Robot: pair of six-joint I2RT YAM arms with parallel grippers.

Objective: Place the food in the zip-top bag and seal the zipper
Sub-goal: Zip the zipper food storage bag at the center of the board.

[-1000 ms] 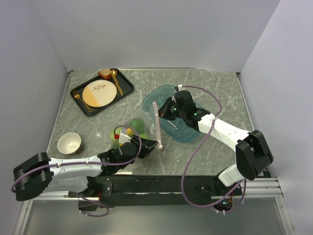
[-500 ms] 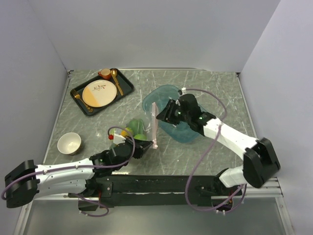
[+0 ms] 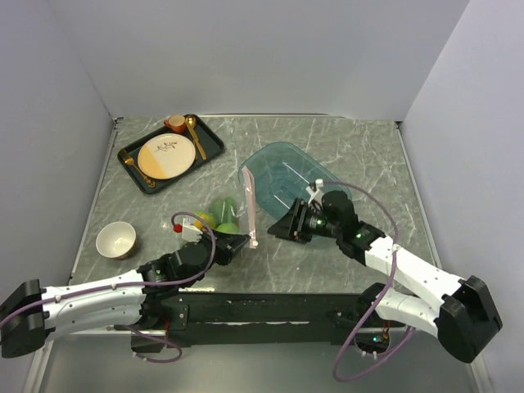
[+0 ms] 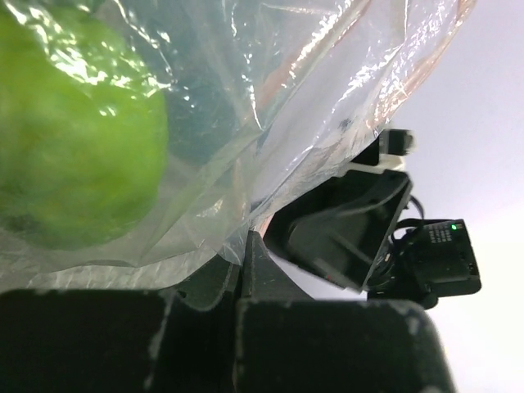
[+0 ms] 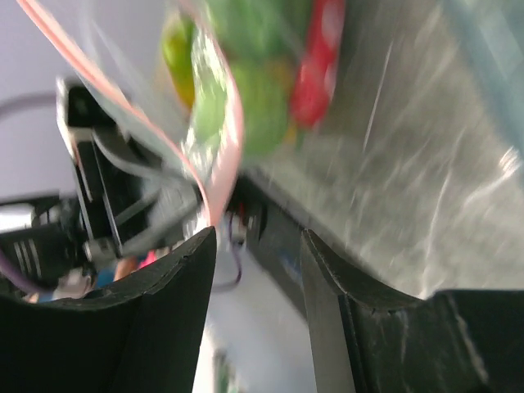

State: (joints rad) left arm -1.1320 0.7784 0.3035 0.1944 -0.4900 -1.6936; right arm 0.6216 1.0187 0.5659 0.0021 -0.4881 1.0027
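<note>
Left gripper (image 3: 241, 244) pinched on zip-top bag (image 3: 232, 211) corner — food (image 5: 262, 106) blurred inside; right gripper (image 5: 258, 237) spread, empty

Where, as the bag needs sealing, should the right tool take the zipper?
Probably on the zipper just beyond the left tool's pinch at its near end, coming from the right tool's own side: the strip stands on edge, and the food bulges on the other side.

— What colour has the zipper (image 3: 250, 211)?
— Pale pink, on the clear zip-top bag (image 4: 270, 74). The food (image 4: 74, 139) is green (one piece red). The tub (image 3: 286, 164) is teal, the table (image 3: 360, 147) grey marble with white veins.
</note>
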